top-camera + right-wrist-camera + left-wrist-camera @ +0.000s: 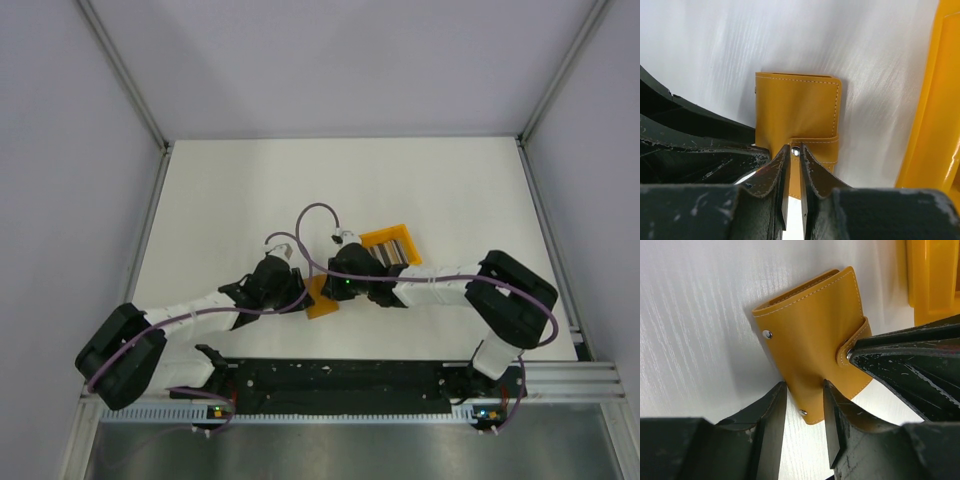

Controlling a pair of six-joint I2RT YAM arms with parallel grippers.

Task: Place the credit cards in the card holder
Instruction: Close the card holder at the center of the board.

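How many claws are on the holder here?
2: the left claw grips the holder at its lower edge; the right claw is at its clasp tab.

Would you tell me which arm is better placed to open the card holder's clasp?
Right: the right gripper is at the clasp tab, while the left gripper holds the card holder by its edge.
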